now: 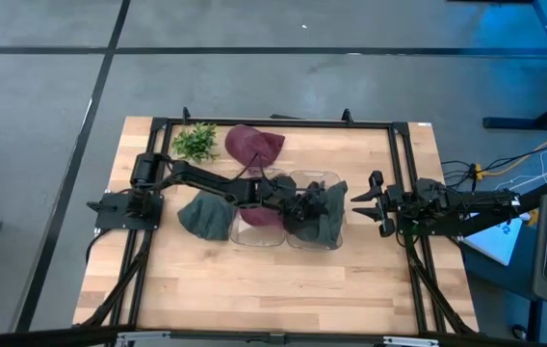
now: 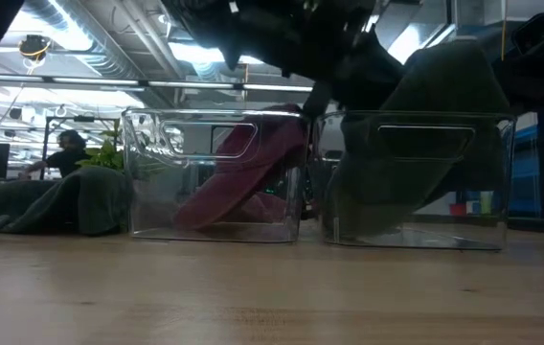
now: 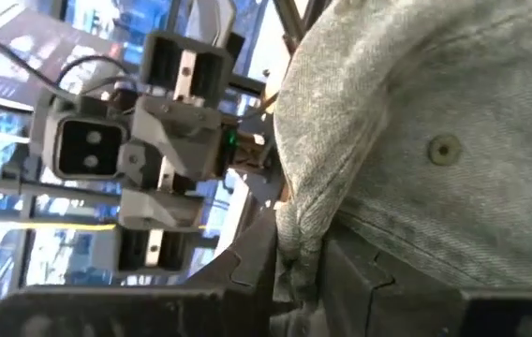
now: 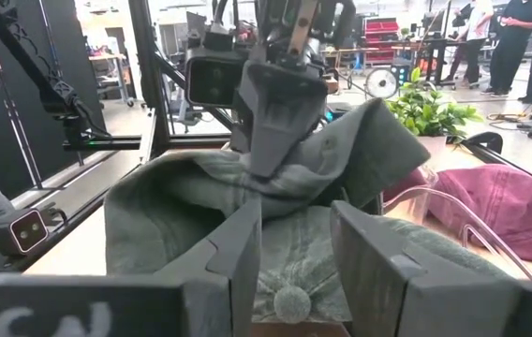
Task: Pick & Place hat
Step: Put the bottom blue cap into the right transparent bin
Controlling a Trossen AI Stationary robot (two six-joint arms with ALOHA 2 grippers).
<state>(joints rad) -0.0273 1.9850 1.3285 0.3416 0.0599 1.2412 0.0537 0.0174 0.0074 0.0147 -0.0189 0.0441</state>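
Note:
My left gripper (image 1: 304, 204) reaches across the table and is shut on a dark green hat (image 1: 322, 217) over the right one of two clear bins (image 1: 336, 241). In the low view the hat (image 2: 425, 144) fills that bin (image 2: 416, 235). The left bin (image 2: 157, 172) holds a maroon hat (image 2: 243, 182), which leans against its wall. My right gripper (image 1: 362, 204) is open and empty just right of the bins, its fingers (image 4: 247, 253) pointing at the green hat (image 4: 172, 206). A second green hat (image 1: 204, 214) and a second maroon hat (image 1: 254, 145) lie on the table. My left gripper pinches a bunched fold of the green hat's cloth (image 3: 294, 245) between its two fingers. Its fingers (image 4: 268, 131) come slanting down from the table's left. The hat hangs below them, slack, with its lower part (image 2: 396, 216) inside the right bin.
A small green plant (image 1: 195, 142) stands at the far left of the table. A black frame (image 1: 273, 122) runs round the work area. Bare wood (image 1: 273, 289) lies in front of the bins. People (image 4: 519, 37) stand in the room beyond the table.

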